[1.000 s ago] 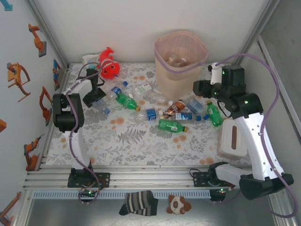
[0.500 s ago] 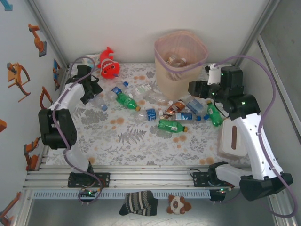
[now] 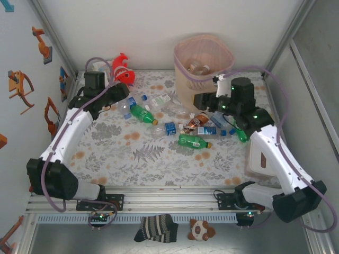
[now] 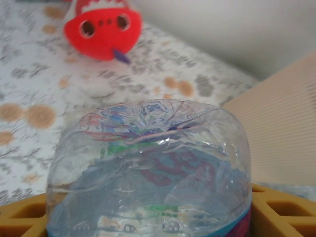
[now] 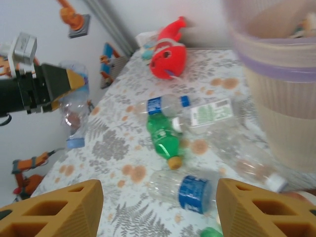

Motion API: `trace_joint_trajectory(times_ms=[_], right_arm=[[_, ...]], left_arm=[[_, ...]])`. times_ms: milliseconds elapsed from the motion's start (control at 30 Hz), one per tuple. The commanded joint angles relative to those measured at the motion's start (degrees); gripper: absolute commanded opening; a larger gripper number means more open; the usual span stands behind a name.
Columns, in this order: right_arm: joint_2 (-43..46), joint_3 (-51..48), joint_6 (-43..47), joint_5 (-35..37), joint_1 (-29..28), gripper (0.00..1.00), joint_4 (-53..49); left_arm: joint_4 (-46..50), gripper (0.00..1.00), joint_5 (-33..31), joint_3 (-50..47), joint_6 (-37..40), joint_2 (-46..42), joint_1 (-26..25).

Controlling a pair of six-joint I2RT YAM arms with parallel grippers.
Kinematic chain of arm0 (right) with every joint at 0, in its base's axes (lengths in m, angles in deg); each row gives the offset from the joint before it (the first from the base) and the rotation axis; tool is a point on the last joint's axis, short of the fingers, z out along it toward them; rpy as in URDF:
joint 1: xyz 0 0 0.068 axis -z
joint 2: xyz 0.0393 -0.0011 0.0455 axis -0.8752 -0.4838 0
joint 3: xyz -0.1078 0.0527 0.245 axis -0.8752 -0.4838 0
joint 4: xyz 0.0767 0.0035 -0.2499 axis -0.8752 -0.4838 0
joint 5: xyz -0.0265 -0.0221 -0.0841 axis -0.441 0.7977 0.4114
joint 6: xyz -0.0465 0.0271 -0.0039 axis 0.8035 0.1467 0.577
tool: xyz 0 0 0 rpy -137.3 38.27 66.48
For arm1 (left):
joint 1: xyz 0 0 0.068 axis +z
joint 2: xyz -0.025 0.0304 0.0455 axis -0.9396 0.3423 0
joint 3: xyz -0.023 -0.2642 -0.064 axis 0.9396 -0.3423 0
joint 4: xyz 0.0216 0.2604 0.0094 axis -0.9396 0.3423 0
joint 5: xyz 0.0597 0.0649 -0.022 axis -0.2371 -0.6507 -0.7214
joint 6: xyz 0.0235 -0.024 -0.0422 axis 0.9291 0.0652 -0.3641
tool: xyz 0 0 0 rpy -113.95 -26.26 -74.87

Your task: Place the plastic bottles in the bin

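Near the far-left corner of the table [image 3: 159, 164], the left jaws are clamped on a clear bottle [image 4: 148, 168], held off the surface cap down, close to the red fish [image 3: 123, 74]. The right jaws hang wide apart and empty just beside the bin [image 3: 186, 79] at the far edge. Other bottles [image 3: 193, 141] lie scattered between the arms.

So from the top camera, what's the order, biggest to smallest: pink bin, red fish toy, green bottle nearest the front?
1. Tall beige-pink plastic bin
2. Red fish plush toy
3. Green plastic bottle nearest the front, slimmer than the toy
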Motion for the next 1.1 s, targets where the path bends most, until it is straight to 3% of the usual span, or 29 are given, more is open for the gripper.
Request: trace_joint_trajectory(times_ms=[0,367,700,1067], right_arm=[[-2.39,-1.46,-1.76,0.6,-5.34,0.61,10.86],[-16.4,3.89,-2.98,2.32,-18.07,0.61,24.54],[-24.87,9.76,-3.42,-1.78,-21.23,0.62,29.28],[-26.19,8.64,-6.68,-3.4,-22.36,0.62,34.56]], left_arm=[[-4.89,0.68,4.8,-1.1,1.45,-3.21,-2.01],[-11.06,0.68,7.21,-2.78,-1.48,-8.77,-9.03],[-11.51,0.69,4.83,-2.87,-2.63,-9.65,-14.15],[-11.22,0.69,2.23,-3.39,-1.98,-10.0,-14.86]])
